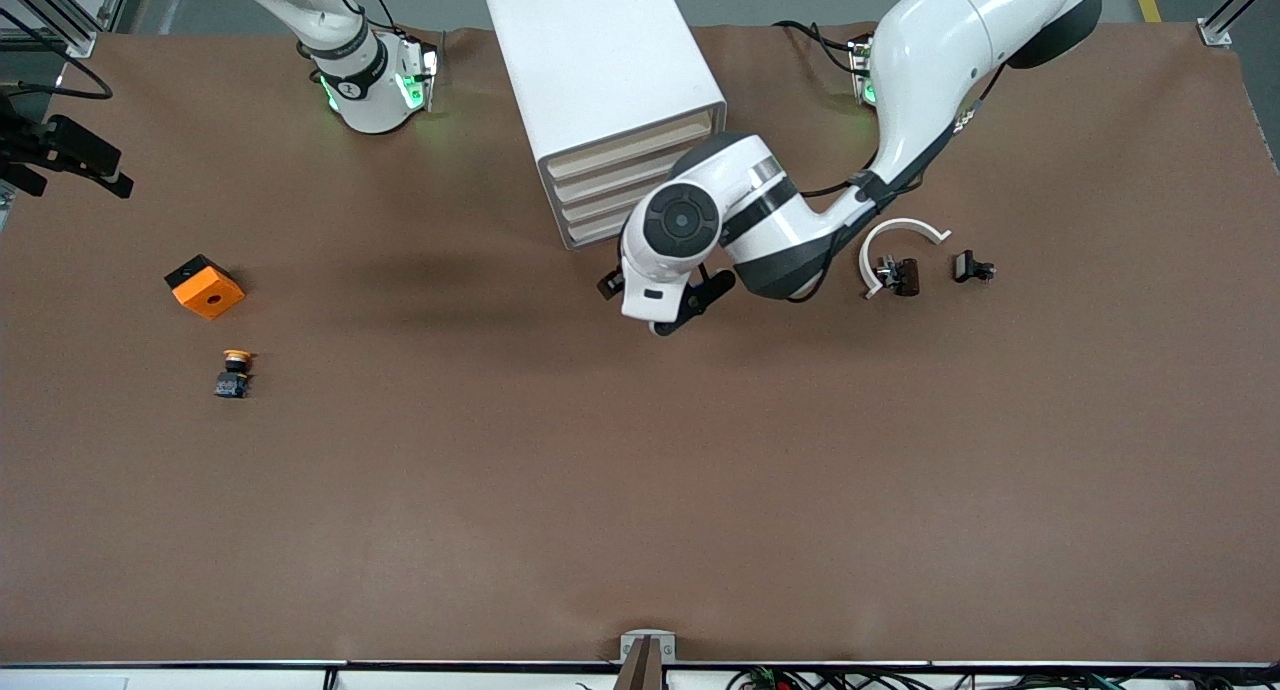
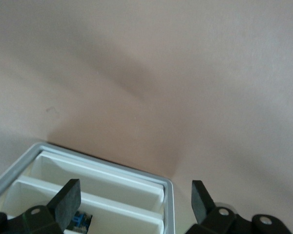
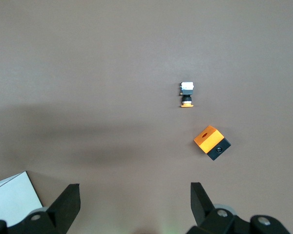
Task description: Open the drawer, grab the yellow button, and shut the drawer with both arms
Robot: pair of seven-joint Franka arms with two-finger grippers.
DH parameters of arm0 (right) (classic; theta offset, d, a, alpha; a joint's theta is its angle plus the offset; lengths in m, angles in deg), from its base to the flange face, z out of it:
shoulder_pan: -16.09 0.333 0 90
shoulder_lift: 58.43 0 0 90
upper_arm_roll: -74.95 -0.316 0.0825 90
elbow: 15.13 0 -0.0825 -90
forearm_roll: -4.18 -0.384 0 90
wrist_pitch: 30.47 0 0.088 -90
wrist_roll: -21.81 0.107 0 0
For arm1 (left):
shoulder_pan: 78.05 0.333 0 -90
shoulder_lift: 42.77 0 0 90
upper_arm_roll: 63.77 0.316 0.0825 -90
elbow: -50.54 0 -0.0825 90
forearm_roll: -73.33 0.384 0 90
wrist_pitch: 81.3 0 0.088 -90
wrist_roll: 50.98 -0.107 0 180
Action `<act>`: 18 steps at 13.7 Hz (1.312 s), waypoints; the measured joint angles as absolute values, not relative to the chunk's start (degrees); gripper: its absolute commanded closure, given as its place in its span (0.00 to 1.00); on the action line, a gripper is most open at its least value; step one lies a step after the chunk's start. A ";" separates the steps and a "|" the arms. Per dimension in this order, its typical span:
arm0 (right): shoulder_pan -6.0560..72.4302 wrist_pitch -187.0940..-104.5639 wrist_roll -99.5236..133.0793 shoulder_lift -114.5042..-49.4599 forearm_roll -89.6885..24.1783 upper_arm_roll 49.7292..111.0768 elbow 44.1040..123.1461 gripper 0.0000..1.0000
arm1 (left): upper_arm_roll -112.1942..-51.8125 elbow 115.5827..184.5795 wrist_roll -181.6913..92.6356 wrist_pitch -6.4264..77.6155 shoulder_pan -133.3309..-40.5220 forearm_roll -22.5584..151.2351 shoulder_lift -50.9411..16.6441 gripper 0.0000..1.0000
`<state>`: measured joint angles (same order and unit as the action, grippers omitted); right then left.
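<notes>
A brown bench carries everything. The button (image 1: 235, 373) lies in the open near an orange block (image 1: 205, 286), well apart from both arms. The left gripper (image 1: 662, 305) hovers, jaws apart, just before the closed drawer unit (image 1: 605, 100). The right gripper (image 3: 135, 204), jaws apart, waits high. A white clip (image 1: 897, 253) lies aside.
</notes>
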<state>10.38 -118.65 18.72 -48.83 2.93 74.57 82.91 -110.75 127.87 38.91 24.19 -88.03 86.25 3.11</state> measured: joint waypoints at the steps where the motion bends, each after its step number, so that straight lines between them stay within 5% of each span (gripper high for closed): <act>1: 10.79 -118.92 18.72 -48.70 2.93 74.47 82.91 0.00 | -110.73 127.89 37.47 24.18 -86.99 86.43 3.11 0.00; 8: 10.86 -118.97 18.73 -48.53 2.95 75.46 83.31 0.00 | -110.90 129.43 22.54 23.68 -77.13 87.96 1.12 0.00; 18: 10.99 -116.44 18.69 -47.22 2.90 75.32 83.30 0.00 | -113.77 139.73 -6.07 19.42 -56.26 87.96 -11.31 0.00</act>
